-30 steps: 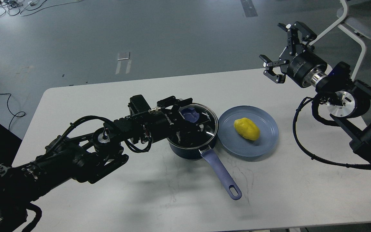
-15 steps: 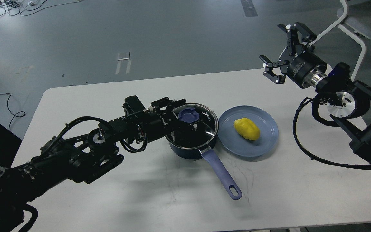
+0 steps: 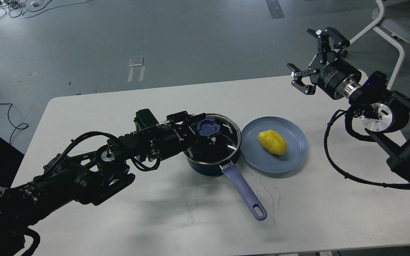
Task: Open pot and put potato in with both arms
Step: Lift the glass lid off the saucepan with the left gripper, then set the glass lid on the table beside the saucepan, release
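Your left gripper (image 3: 208,132) sits at the lid knob (image 3: 208,127) – I cannot tell whether its fingers pinch it. Lid (image 3: 216,137) covers the pot (image 3: 208,165). At its 3 o'clock, the potato (image 3: 272,142) waits on the plate (image 3: 262,163) – right gripper (image 3: 313,58) spread, raised well apart.

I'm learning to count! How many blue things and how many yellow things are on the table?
Blue: 3, the pot, the lid's knob and the plate
Yellow: 1, the potato
Total: 4
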{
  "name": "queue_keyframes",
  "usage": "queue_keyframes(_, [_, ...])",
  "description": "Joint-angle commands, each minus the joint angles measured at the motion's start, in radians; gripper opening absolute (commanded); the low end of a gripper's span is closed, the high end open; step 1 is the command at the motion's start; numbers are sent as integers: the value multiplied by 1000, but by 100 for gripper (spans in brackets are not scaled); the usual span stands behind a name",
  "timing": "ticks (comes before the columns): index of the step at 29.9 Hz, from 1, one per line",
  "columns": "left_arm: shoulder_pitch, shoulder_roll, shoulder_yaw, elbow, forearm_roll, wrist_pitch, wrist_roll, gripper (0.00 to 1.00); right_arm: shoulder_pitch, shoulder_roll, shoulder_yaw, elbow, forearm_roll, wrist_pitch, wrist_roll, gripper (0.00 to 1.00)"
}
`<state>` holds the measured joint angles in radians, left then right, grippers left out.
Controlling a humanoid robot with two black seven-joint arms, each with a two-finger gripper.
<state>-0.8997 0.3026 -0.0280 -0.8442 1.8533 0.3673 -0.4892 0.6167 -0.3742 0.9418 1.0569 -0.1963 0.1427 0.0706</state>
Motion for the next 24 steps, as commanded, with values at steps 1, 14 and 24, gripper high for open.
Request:
queue_keyframes(1, [-1,6,0,1,1,2,0,46,0,0,0,0,0,0,0,100])
queue_keyframes(14, [-14,79,-4,-120,-65,-4,0,47,-3,1,0,0,0,-3,0,100])
queue_keyframes(24, [-76,194,-15,-276,-177,-10,0,49,-11,9,0,-2,0,-3,0,100])
